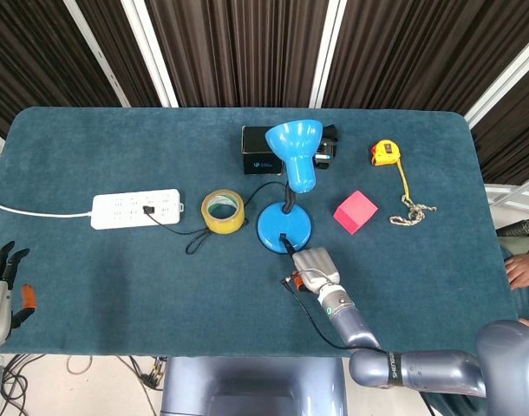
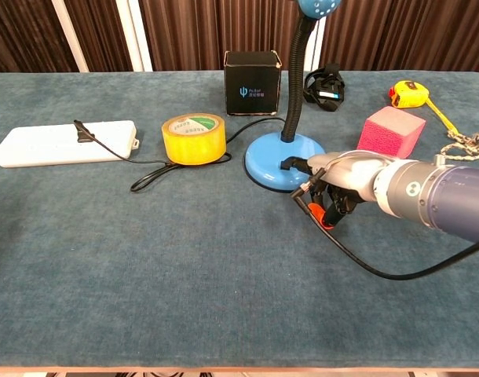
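Observation:
A blue desk lamp stands mid-table, its base (image 1: 284, 229) (image 2: 283, 161) plugged by a black cord into a white power strip (image 1: 134, 209) (image 2: 63, 143). My right hand (image 1: 310, 264) (image 2: 338, 184) lies on the cloth just in front of the base's near right edge, fingers curled in with nothing in them. Whether a fingertip still touches the base I cannot tell. My left hand (image 1: 0, 282) hangs off the table's near left corner, fingers spread and empty; only the head view shows it.
A yellow tape roll (image 1: 223, 211) (image 2: 194, 137) sits left of the lamp, a black box (image 1: 260, 152) (image 2: 254, 72) behind it. A pink block (image 1: 355, 211) (image 2: 392, 131) and a yellow tape measure (image 1: 385, 152) (image 2: 407, 93) lie to the right. A person's hand (image 1: 525, 269) shows at the right edge.

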### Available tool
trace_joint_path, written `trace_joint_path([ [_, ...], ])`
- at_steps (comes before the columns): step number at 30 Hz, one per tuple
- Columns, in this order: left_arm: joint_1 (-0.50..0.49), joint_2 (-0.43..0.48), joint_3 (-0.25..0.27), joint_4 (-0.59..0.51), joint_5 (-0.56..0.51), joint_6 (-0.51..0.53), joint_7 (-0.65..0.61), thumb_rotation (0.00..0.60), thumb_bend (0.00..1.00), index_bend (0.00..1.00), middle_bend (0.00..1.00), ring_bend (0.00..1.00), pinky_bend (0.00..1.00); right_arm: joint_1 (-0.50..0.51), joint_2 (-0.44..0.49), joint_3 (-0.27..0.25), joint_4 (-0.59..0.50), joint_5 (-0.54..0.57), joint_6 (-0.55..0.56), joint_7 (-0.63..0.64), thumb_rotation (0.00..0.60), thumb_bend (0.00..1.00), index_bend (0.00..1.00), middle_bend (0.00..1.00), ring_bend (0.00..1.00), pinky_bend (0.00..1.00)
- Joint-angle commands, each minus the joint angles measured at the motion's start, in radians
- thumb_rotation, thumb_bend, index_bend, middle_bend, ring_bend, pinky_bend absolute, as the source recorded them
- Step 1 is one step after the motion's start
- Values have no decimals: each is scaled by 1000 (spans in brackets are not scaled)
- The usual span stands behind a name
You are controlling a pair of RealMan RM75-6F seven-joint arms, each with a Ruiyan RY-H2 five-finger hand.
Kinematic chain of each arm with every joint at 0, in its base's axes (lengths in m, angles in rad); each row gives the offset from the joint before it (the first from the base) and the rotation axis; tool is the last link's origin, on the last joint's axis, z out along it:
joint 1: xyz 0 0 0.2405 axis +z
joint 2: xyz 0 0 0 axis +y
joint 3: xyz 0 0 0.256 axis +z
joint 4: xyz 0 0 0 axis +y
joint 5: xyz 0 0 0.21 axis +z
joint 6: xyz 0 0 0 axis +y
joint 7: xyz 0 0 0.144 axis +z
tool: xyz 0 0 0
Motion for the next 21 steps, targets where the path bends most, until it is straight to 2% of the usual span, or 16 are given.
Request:
trace_joint_path([
  [1, 0, 0, 0, 0, 0, 0, 0, 600, 637, 144, 23, 0, 0, 5, -3, -5, 1, 10, -2, -4, 600, 644, 1, 611, 745, 1000],
  [7, 0, 1, 0, 0, -1, 0, -2, 600, 637, 144, 23, 0, 0, 14, -7, 0, 9, 4, 31, -10, 600, 644, 1, 612, 745, 1000],
  [14, 1, 3, -1, -1, -1, 3, -4, 600, 637, 144, 23, 0, 0, 4, -8, 30, 13, -44, 134, -2, 600, 644, 1, 611, 745, 1000],
  [18, 1, 2, 0, 0, -2, 2, -3, 600, 638, 144, 23, 0, 0, -13, 32, 48, -41, -56, 172, 10, 600, 644, 1, 612, 744, 1000],
  [21, 1, 1, 0, 0, 0, 4, -2, 600, 637, 144, 22, 0, 0, -35, 99, 56, -126, -68, 203, 19, 600, 644, 0, 609, 745, 1000],
])
